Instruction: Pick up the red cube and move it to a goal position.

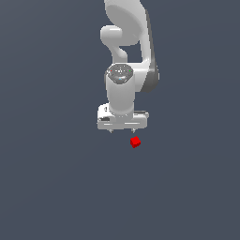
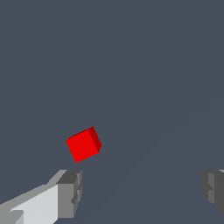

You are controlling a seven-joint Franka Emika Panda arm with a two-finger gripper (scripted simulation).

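The red cube (image 1: 135,141) is a tiny bright red block on the dark grey floor, just below and slightly to the exterior view's right of my gripper (image 1: 123,131). The white gripper hangs from the arm, pointing down, with only its two short fingertips showing under the hand. In the wrist view the red cube (image 2: 83,145) lies beyond one grey finger pad (image 2: 70,194), not between the pads. The other pad (image 2: 213,189) is far off at the picture's edge, so the jaws stand wide open and empty. My gripper's midpoint (image 2: 141,192) is over bare floor.
The white arm (image 1: 129,47) rises behind the gripper toward the top of the exterior view. A flat, plain dark grey floor (image 1: 56,187) surrounds everything.
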